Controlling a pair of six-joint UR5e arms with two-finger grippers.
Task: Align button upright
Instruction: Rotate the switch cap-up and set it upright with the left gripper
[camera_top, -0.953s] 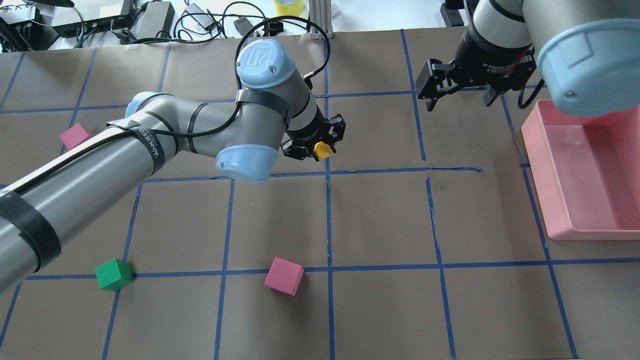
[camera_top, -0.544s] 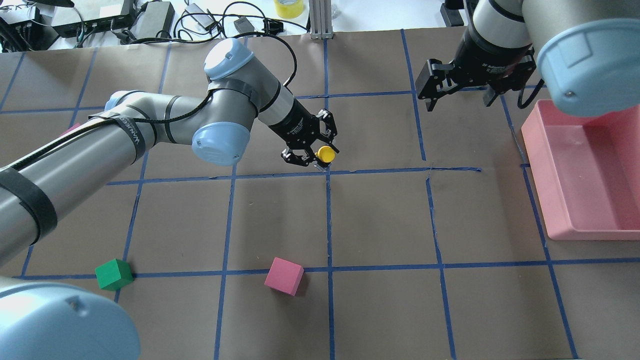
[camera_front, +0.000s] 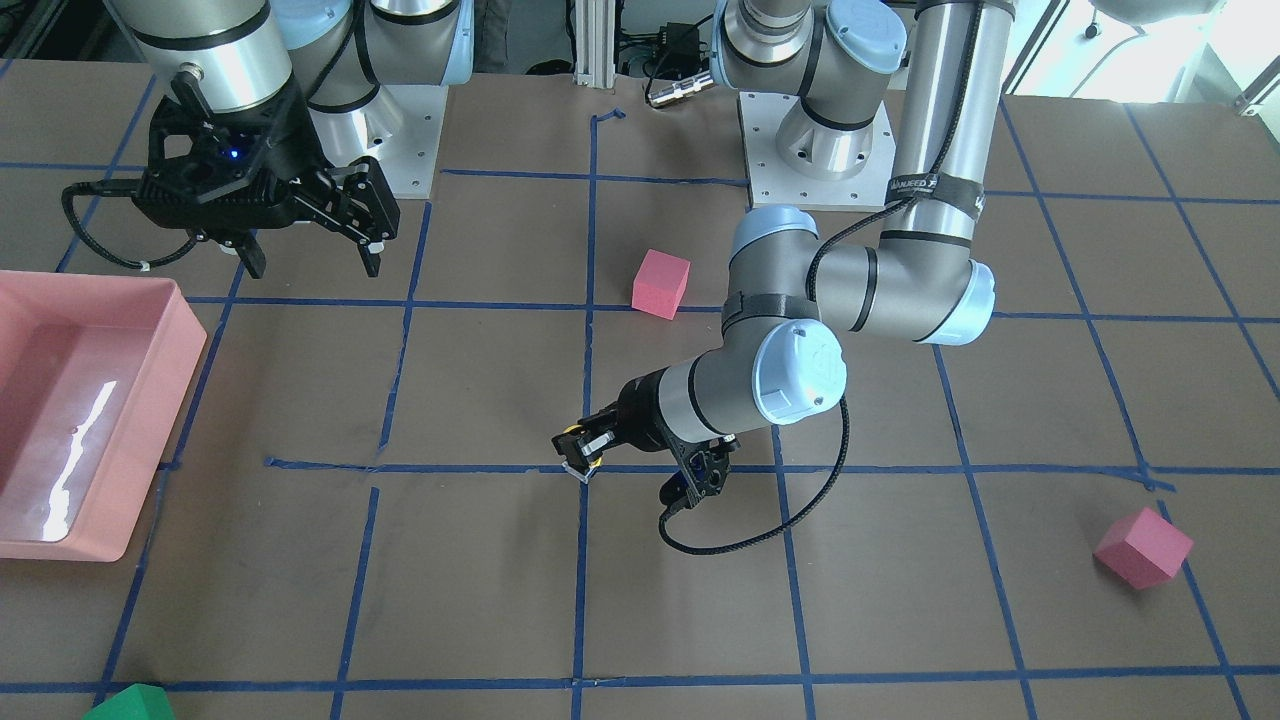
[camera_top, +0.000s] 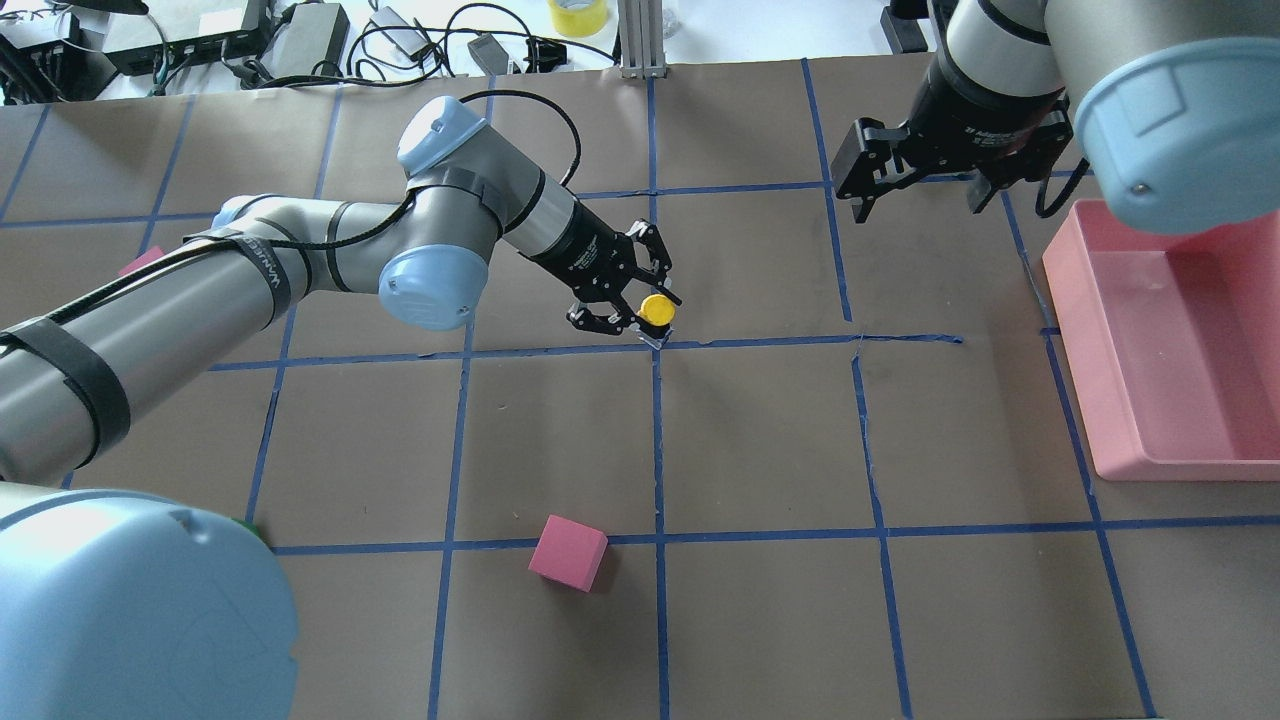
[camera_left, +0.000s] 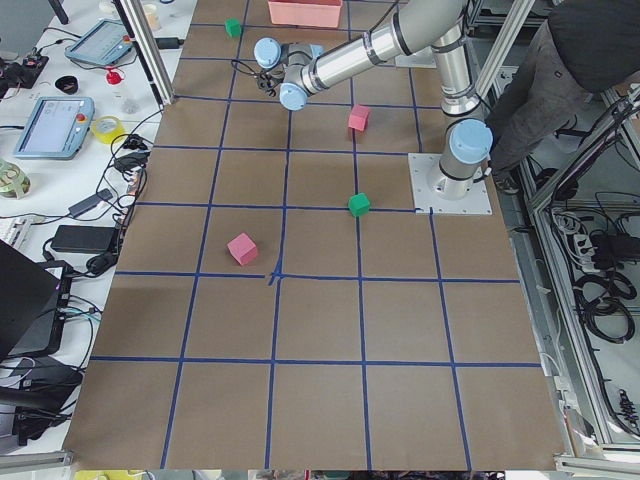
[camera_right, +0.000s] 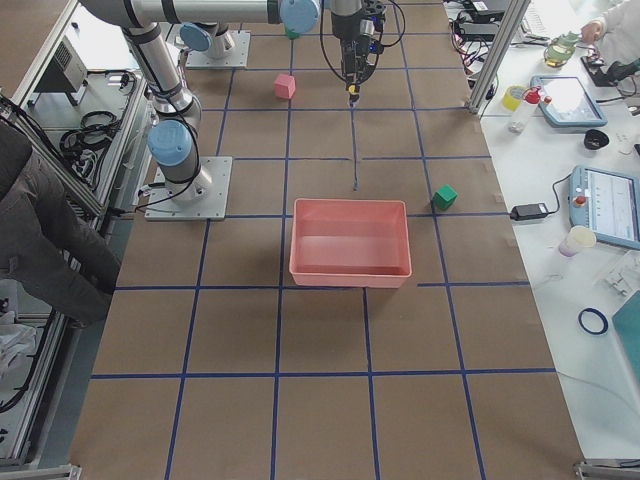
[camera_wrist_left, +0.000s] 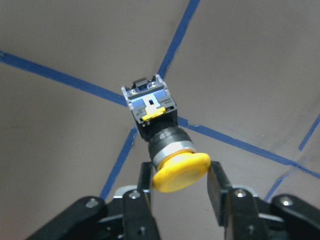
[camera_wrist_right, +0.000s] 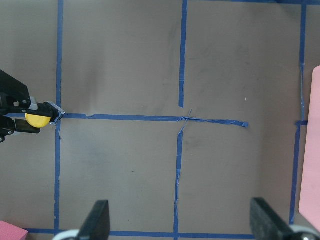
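Observation:
The button (camera_wrist_left: 165, 145) has a yellow domed cap and a black, grey and blue body. My left gripper (camera_wrist_left: 180, 172) is shut on the cap, with one finger on each side. The body points away from the gripper, down toward a crossing of blue tape lines. In the overhead view the cap (camera_top: 656, 308) shows at the left gripper's (camera_top: 645, 305) tip, and the body's end is at the table by the crossing. The front view shows the left gripper (camera_front: 580, 455) low over the table. My right gripper (camera_top: 920, 200) is open and empty, high at the back right.
A pink tray (camera_top: 1160, 465) stands at the right edge. A pink cube (camera_top: 568, 552) lies nearer to me than the left gripper. Another pink cube (camera_front: 1143, 547) lies far to my left. A green cube (camera_front: 125, 703) is at the front view's bottom left. Cables lie beyond the table's far edge.
My left wrist has turned and tilted, bringing the button down toward the tape crossing. The left elbow has come into the overhead view's bottom left and hides the green cube. The right arm has not moved.

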